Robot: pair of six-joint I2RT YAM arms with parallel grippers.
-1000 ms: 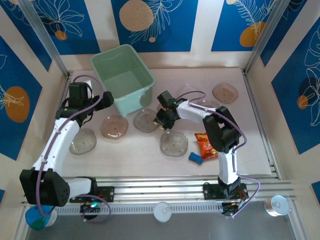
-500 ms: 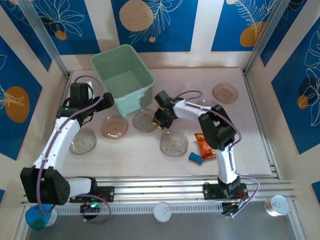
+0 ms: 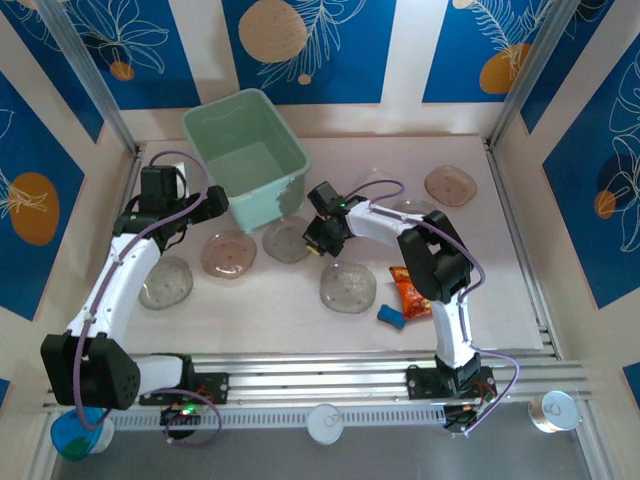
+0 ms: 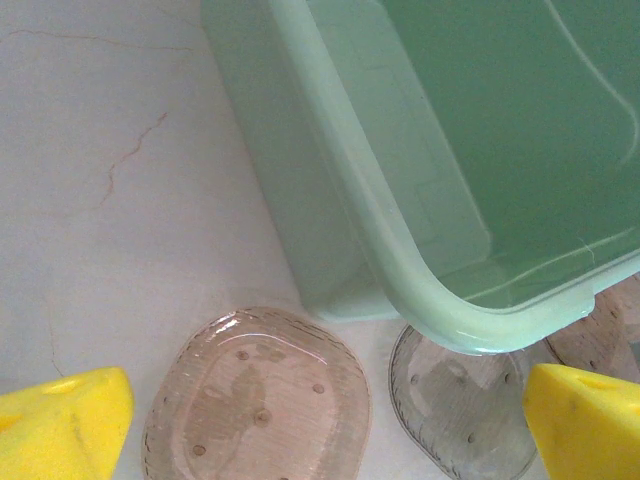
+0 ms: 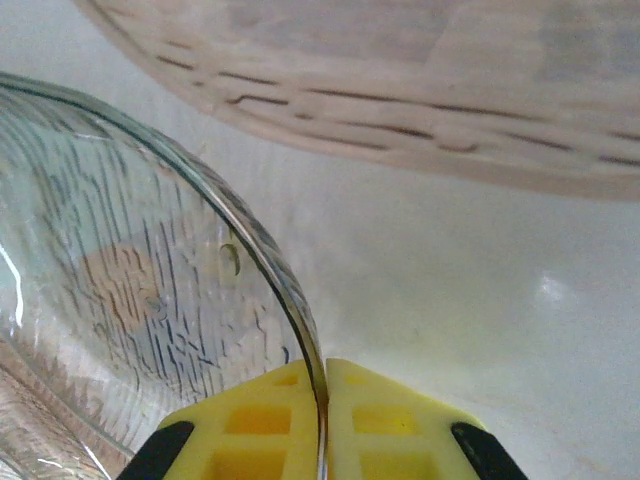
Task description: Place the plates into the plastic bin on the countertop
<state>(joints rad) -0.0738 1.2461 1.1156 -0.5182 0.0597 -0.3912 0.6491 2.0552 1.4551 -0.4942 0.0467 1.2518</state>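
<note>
Pinkish-beige countertop (image 3: 300, 310) between blue-patterned walls (image 3: 310, 50): your right gripper (image 5: 322, 385) has its yellow pads (image 5: 260, 410) pressed together on the thin rim of a clear, ribbed, rounded-square plastic plate (image 5: 130, 280), just beside the near wall of the pale mint-green rectangular plastic bin (image 3: 262, 205). I can't tell whether the plate is off the surface. Your left gripper (image 4: 325, 420) hangs with jaws spread wide over a smoky-brown translucent plate (image 4: 255, 400) at the bin's near corner, holding nothing. Risk as I read it: an edge-only pinch on slick plastic, so the plate may pivot or slide out on the lift. The bin is close, and a low swing could clip its edge and knock the plate free. The left gripper also sits near the drop path.
</note>
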